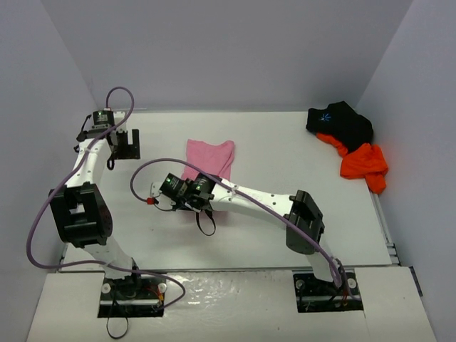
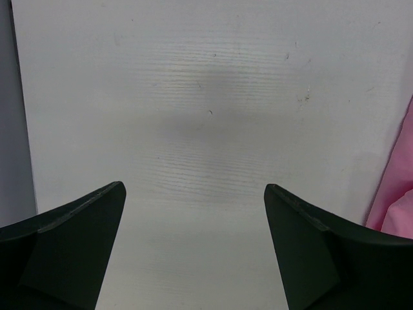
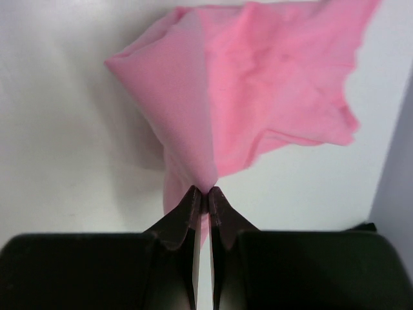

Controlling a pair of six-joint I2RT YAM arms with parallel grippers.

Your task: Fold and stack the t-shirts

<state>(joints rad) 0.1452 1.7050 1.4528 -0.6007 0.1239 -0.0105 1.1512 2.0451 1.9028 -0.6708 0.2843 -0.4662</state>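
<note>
One thin pinch: right jaws closed on edge of plain pink cloth t-shirt (image 3: 258,84) at centre of desk (image 1: 285,142); fabric could slip out or bunch. Left jaws open, empty. Black t-shirt (image 1: 342,122), orange t-shirt (image 1: 363,162) heaped far right.

Bright, even overhead light; soft shadows.
The arms cast only faint, blurred shadows on the white surface (image 1: 285,142). In the wrist views the close left end effector (image 2: 193,185) reads as flat black, and the pink t-shirt (image 3: 271,84) looks slightly soft and washed.
</note>
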